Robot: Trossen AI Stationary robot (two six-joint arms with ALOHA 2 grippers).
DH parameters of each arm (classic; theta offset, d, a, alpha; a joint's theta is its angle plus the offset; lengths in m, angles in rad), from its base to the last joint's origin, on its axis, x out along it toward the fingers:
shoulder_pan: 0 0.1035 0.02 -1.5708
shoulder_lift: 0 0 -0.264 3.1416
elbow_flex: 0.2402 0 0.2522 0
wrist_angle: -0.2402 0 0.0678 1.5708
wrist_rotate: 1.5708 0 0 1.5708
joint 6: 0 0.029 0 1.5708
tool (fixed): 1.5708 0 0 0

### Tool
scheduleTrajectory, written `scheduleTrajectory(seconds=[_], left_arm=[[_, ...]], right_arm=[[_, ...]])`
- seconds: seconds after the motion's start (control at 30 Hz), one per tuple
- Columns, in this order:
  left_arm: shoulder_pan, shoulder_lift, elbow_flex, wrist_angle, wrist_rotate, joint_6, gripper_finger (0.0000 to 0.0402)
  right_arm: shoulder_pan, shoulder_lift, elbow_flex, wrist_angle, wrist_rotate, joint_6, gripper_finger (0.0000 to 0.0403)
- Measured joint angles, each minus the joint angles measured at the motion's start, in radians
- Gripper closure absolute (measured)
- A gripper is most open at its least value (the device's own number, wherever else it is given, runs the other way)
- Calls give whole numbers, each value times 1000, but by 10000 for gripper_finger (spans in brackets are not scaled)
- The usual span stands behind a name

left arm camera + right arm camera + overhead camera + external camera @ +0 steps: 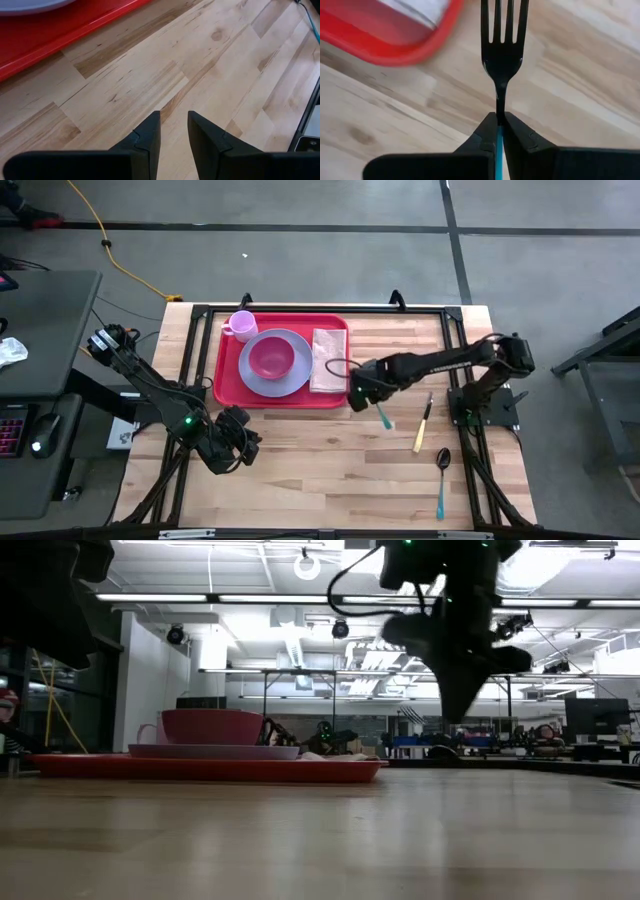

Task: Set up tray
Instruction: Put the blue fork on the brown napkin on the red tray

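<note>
My right tool, clamped on the fork, hovers beside the tray's right rim; the tray lies toward the tabletop's far edge. The thin handle may pivot or tines snag the rim (napkin crowds it). Left tool, part-open, waits over bare boards.
</note>
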Motion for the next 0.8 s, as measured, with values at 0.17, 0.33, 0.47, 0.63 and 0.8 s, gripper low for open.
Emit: scheduleTrajectory(seconds=[0.17, 0.33, 0.47, 0.63, 0.8], left_arm=[[0, 0, 0, 0, 0, 0, 273], [0, 0, 0, 0, 0, 0, 273], [0, 0, 0, 0, -1, 0, 273], [0, 0, 0, -2, -1, 0, 273], [0, 0, 0, -5, -1, 0, 273]], right_arm=[[-62, -1, 56, 11, -9, -40, 398], [-115, -1, 75, 100, -24, -45, 401], [-145, 2, 75, 200, -48, -45, 397], [-177, 21, 75, 307, -72, -55, 401], [-208, 73, 102, 390, -98, -69, 399]])
